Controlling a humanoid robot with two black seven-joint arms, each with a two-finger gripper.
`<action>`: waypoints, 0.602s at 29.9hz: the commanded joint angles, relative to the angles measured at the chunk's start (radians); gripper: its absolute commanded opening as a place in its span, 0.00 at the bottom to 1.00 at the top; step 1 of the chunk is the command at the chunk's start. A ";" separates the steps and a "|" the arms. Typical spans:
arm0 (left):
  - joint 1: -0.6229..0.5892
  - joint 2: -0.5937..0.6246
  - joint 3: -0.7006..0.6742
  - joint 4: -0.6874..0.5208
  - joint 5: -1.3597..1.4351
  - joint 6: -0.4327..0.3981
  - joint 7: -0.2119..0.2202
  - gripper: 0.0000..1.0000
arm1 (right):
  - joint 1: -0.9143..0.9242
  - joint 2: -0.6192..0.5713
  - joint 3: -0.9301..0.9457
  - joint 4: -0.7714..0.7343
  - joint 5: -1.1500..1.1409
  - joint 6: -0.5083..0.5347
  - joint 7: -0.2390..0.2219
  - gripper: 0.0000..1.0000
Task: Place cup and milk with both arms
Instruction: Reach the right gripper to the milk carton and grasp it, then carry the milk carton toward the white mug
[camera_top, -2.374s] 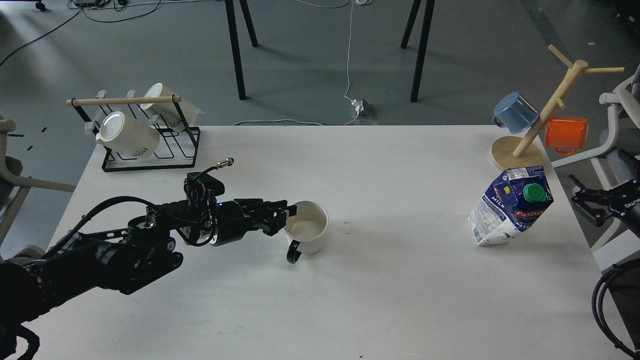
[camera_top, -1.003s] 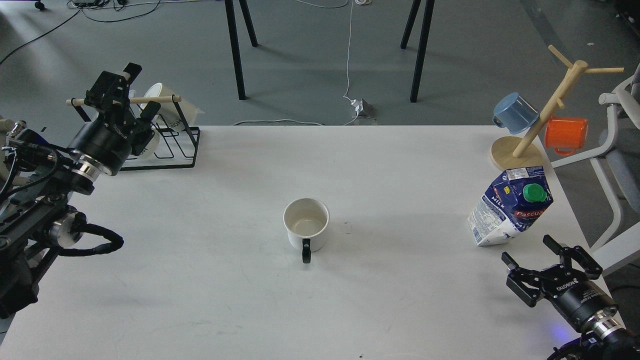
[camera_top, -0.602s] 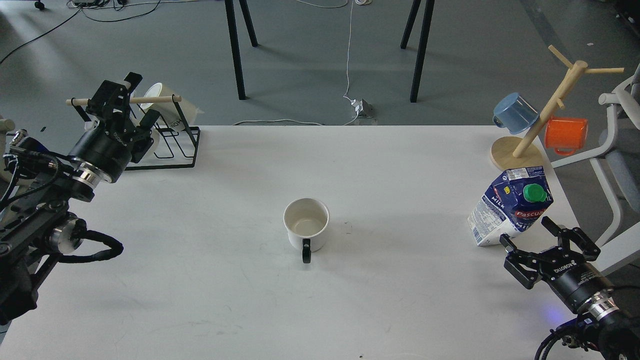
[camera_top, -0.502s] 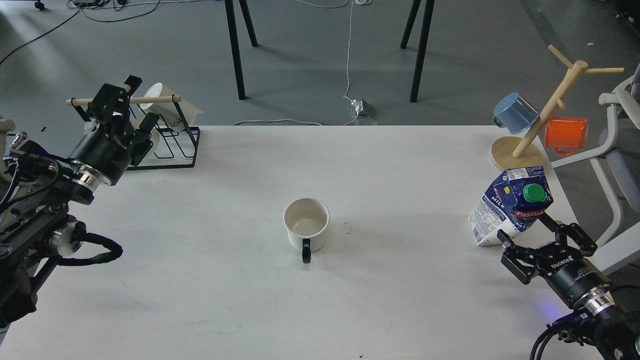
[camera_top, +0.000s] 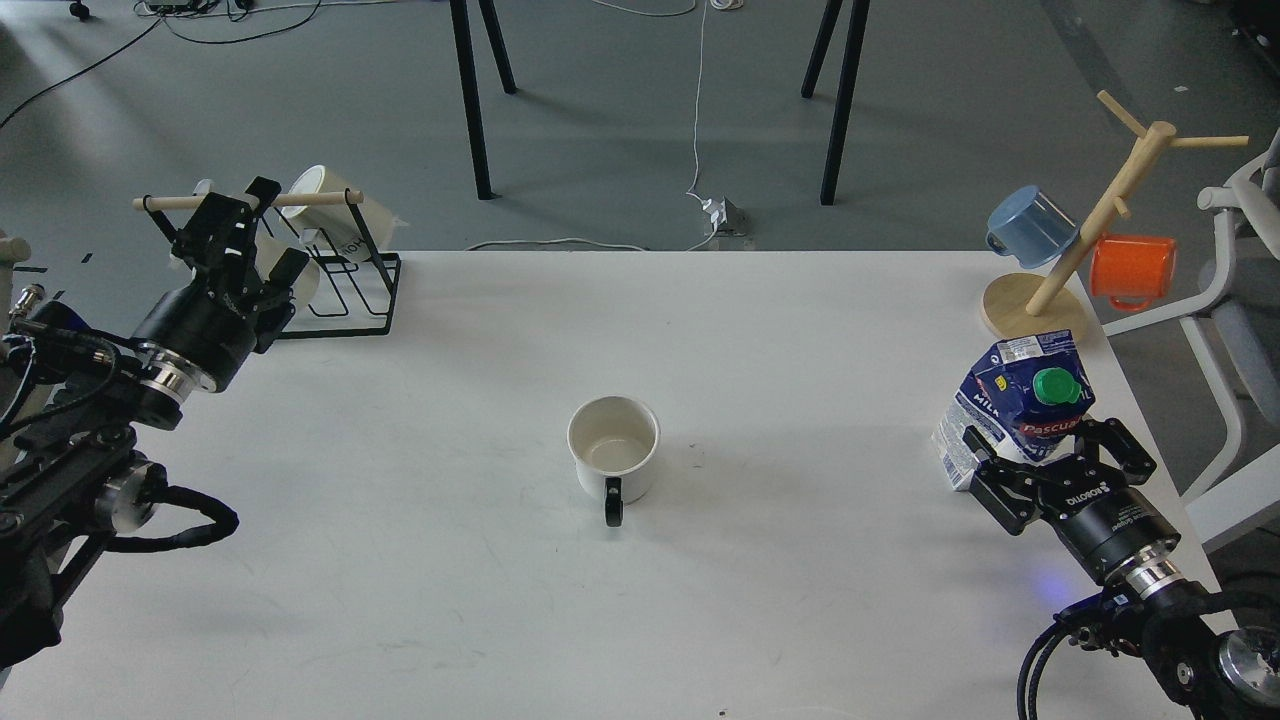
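The cup, a white mug with a black handle facing the front, stands alone at the middle of the white table. The milk, a dark-blue and white carton with a green cap, stands upright near the table's right edge. My right gripper is open, with its fingers either side of the carton's lower front part; I cannot tell whether they touch it. My left gripper is open and empty at the far left, raised in front of the mug rack, far from the cup.
A black wire rack with a wooden bar holds cream mugs at the back left. A wooden mug tree at the back right carries a blue mug and an orange mug. A chair stands off the right edge.
My left gripper let go of the cup and drew back to the far left. My right gripper came forward from the lower right to the milk; the carton shifted slightly left.
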 joint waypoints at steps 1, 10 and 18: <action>0.002 -0.001 0.000 0.001 0.000 0.004 0.000 0.99 | -0.003 0.000 0.005 0.000 0.000 0.000 0.000 0.63; 0.004 -0.001 0.000 0.003 0.000 0.013 0.000 0.99 | -0.005 0.020 0.005 0.005 0.005 0.000 0.000 0.35; 0.022 0.002 0.000 0.003 0.006 0.022 0.000 0.99 | -0.008 0.092 -0.013 0.100 0.003 0.000 0.000 0.33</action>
